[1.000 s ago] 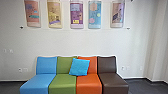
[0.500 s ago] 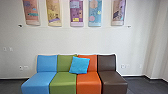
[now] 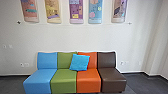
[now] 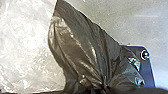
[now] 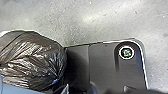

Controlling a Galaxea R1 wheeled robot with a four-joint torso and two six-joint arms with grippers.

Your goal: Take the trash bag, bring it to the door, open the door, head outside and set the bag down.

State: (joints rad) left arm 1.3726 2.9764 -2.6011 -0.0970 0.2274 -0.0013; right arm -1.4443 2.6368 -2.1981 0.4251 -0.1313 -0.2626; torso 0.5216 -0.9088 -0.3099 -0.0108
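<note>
In the left wrist view, the dark shiny trash bag hangs with its folds drawn together at my left gripper, which is shut on it. Pale, crinkled see-through plastic lies alongside the dark part. The right wrist view also takes in the dark bag, rounded and bulging, close beside the robot's own dark plate. How my right gripper stands cannot be made out.
A sofa with blue, green, orange and brown seats stands against the white wall ahead, a blue cushion on it. Colourful panels hang above. Dark floor runs along both sides of the sofa; a wall corner rises at the right.
The head camera has moved: sofa and wall panels sit higher in its view and look slightly smaller, with more floor showing. The cushion rests on the sofa as before.
</note>
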